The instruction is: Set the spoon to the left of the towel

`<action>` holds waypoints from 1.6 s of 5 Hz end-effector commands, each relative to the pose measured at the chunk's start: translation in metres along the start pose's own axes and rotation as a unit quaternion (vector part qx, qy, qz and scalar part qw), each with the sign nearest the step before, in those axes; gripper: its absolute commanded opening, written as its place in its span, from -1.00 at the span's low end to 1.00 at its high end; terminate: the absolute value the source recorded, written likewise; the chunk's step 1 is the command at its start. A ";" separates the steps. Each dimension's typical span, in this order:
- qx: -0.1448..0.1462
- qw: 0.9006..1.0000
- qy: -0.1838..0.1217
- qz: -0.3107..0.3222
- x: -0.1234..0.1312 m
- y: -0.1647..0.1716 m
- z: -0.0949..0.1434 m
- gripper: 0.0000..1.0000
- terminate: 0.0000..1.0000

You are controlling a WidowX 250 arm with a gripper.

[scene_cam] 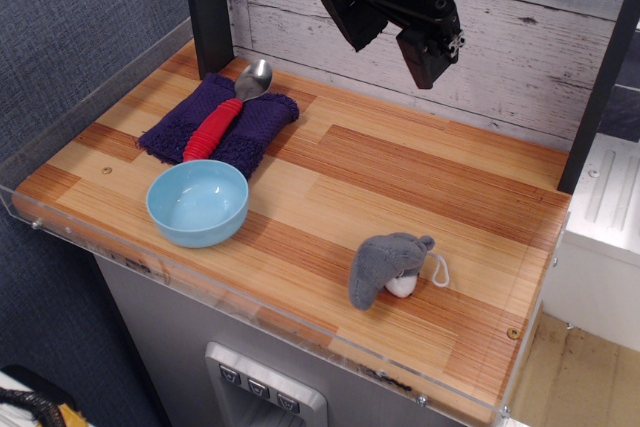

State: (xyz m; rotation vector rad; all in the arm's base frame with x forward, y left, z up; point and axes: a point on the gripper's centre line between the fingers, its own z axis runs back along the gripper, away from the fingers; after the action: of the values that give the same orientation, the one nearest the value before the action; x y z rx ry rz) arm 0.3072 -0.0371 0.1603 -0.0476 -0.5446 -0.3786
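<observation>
**Spoon on towel, hand raised: the approach step**

Spoon (228, 110) lies diagonally across the towel (220, 125), its red ribbed handle resting on the knit and its silver bowl reaching past the towel's far edge, toward the white plank wall (520, 37). The hand (392, 9) hangs high above the bench (400, 187), well apart from the spoon and off to its right as you view it. Its two dark fingers stand parted with nothing between them. A light blue bowl (198, 202) sits touching or just beside the towel's near edge; a grey plush toy (388, 267) lies well apart toward the near right.

You are, by this reading, at the very start: nothing is grasped and the spoon has not left the towel. Your next move calls for carrying the hand over the red handle, turning the fingers to straddle it across its width, then descending. Note that the strip of bare bench left of the towel is narrow and bounded by a clear rim (90, 97), so placement will want care.
</observation>
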 end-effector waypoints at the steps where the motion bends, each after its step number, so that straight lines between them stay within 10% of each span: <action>1: 0.000 1.000 0.000 0.000 0.000 0.000 0.000 1.00 -1.00; 4: -0.098 0.981 -0.017 -0.166 0.024 -0.058 -0.008 1.00 -1.00; 6: 0.002 0.998 0.003 0.064 -0.011 0.024 0.000 1.00 -1.00; 8: 0.085 0.974 0.035 0.209 -0.047 0.053 0.002 1.00 -1.00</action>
State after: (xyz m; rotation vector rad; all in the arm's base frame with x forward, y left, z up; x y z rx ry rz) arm 0.2959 0.0278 0.1305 0.0102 -0.4485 0.0709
